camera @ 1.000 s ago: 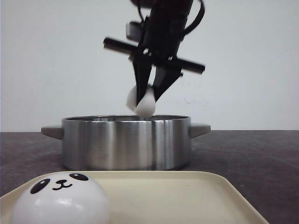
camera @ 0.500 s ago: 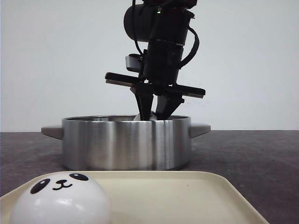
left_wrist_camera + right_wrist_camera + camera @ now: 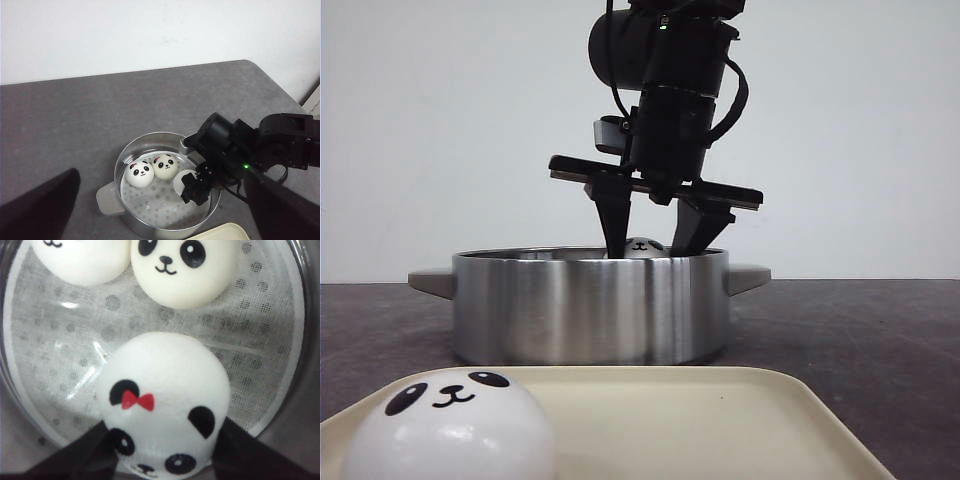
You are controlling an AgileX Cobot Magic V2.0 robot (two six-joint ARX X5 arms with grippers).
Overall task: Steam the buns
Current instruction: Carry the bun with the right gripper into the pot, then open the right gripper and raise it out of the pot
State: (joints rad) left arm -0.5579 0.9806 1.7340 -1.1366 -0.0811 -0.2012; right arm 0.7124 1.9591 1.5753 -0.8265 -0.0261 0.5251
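We see the right pincer [image 3: 655, 225] reaching down into the steel pot [image 3: 590, 305] on the grey table [image 3: 840, 330], its two fingers spread apart with a bun [image 3: 162, 400] sitting between them. That bun rests on the perforated white liner [image 3: 60, 340] and wears a red bow; whether the fingers touch its sides we cannot tell. Seen from the left wrist, it lies at about four o'clock in the pot, with two more buns [image 3: 152, 170] side by side toward the back left, close together. A fourth bun [image 3: 450, 425] sits on the cream tray [image 3: 720, 420] in front of the pot, at its seven o'clock corner. The left pincer shows only as dark blurs, so its opening we cannot tell.
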